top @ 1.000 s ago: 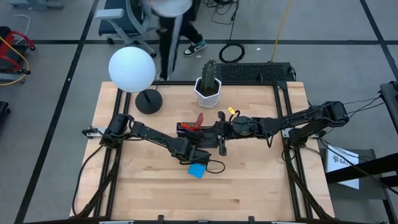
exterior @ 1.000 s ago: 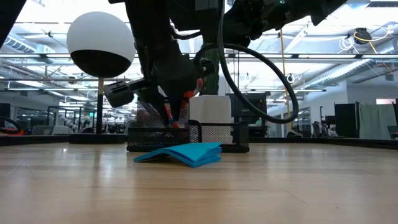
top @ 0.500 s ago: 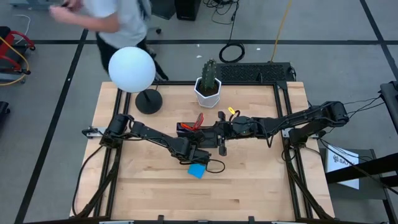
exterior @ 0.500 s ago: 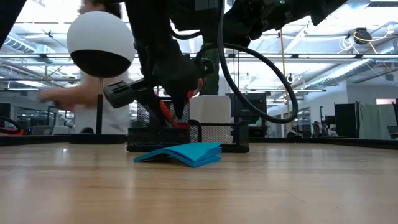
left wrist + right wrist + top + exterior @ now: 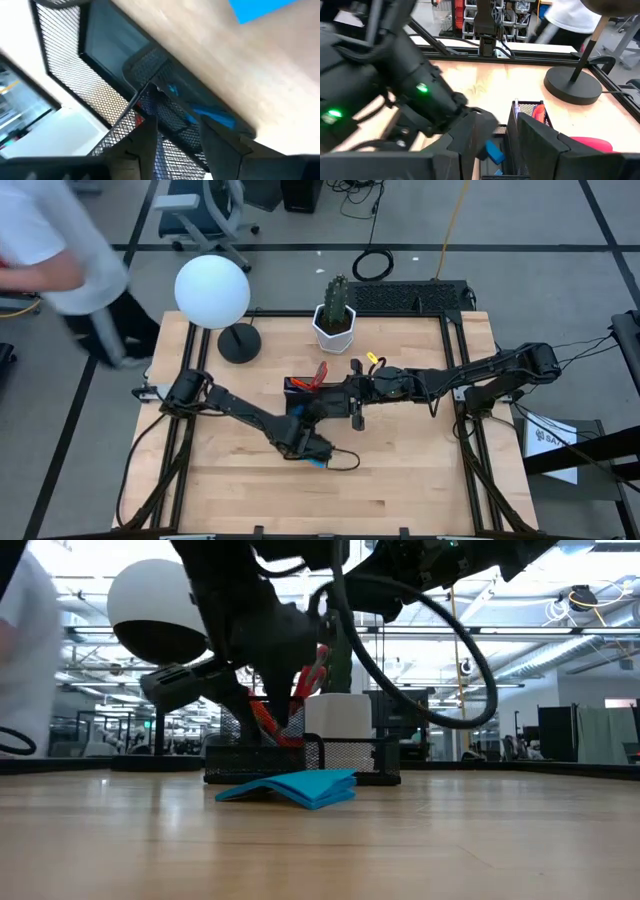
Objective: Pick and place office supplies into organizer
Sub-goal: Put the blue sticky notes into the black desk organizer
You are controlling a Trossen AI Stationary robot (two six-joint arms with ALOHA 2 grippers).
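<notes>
The black mesh organizer [image 5: 298, 387] stands mid-table, and the red scissors handles [image 5: 318, 371] stick up out of it. The blue pad [image 5: 295, 787] lies flat on the wood just in front of it, mostly hidden under my left arm in the high view [image 5: 320, 464]. My left gripper [image 5: 177, 127] hovers part open over the left part of the organizer, with nothing between its fingers. The pad [image 5: 260, 10] lies well away from them. My right gripper [image 5: 505, 145] hangs open above the organizer's right end [image 5: 527, 120], holding nothing.
A white-potted cactus [image 5: 335, 312] stands behind the organizer. A globe lamp [image 5: 212, 290] stands on a round black base [image 5: 238, 342] at the far left. Bare wood lies along the near edge. A person passes beyond the table's far left corner.
My left gripper has swung toward the table's near edge, its wrist now over the blue pad and its fingers still at the organizer, rolling about its own axis as it went. The pad has stayed put. The person behind the table has walked off to the left.
</notes>
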